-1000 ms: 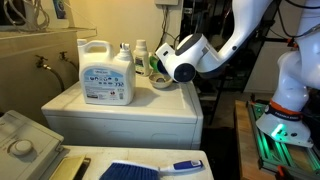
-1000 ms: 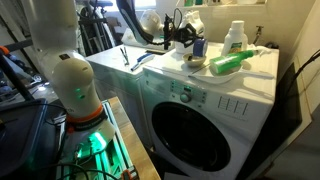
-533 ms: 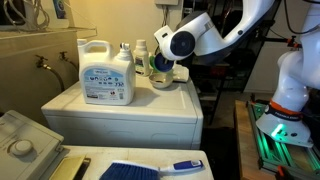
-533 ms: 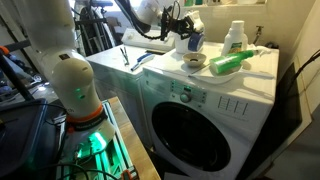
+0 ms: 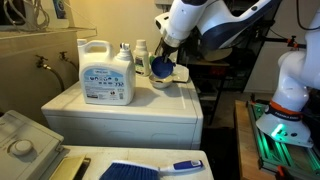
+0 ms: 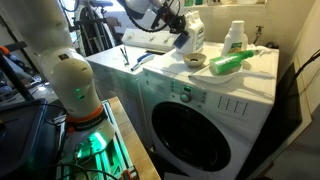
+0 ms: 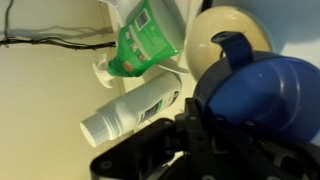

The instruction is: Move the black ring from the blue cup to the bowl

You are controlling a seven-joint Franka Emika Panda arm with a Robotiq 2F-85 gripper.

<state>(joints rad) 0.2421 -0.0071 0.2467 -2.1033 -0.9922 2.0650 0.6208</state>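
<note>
The gripper (image 5: 163, 52) is clamped on the blue cup (image 5: 161, 68) and holds it clear of the washing machine's white top (image 5: 120, 112). In an exterior view the cup (image 6: 186, 41) hangs at about 11 o'clock from the cream bowl (image 6: 196, 61), close to it but not touching. The bowl rests on the machine's top, with a green pouch (image 6: 228, 64) just beside it at 3 o'clock.

In the wrist view the dark fingers (image 7: 200, 140) come in from the bottom edge. The cup (image 7: 258, 95) fills the right half of the view, right against them. The bowl (image 7: 222, 30) shows at 12 o'clock from the cup, partly hidden behind its rim. The green pouch (image 7: 143, 42) sits at 10 o'clock and a white bottle (image 7: 128, 112) at 9 o'clock.

The large white detergent jug (image 5: 105, 72) stands at 9 o'clock from the cup, well apart.

The black ring cannot be picked out with certainty. A dark loop at the cup's upper edge in the wrist view is the cup's handle.
</note>
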